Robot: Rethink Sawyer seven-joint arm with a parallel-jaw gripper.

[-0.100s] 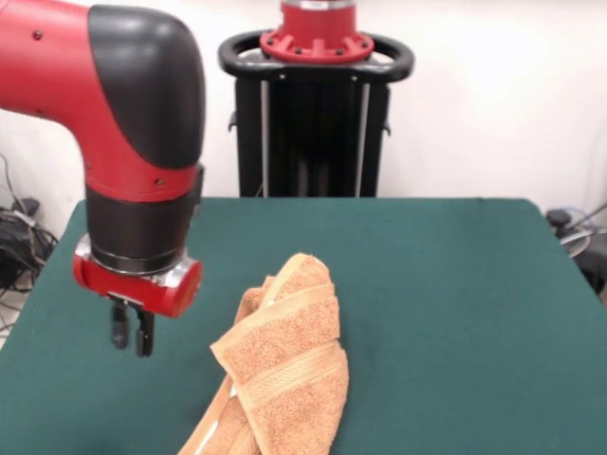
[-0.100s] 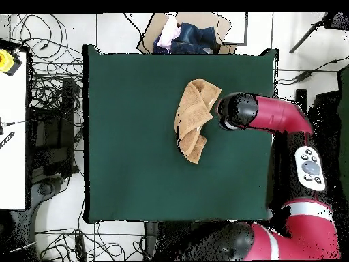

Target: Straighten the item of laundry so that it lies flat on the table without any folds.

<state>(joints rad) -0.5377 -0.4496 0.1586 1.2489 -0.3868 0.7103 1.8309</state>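
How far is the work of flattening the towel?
Nothing looks done yet: the towel lies bunched and folded over itself on the table. In hand: the pincer hangs slightly open beside it, holding nothing. Left: grasp an edge and spread the towel flat.

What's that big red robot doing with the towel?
It is meant to spread the towel out flat, and that isn't done: the towel lies bunched and folded over on the green table. The red arm's pincer hangs just beside the towel, its fingers close together, holding nothing.
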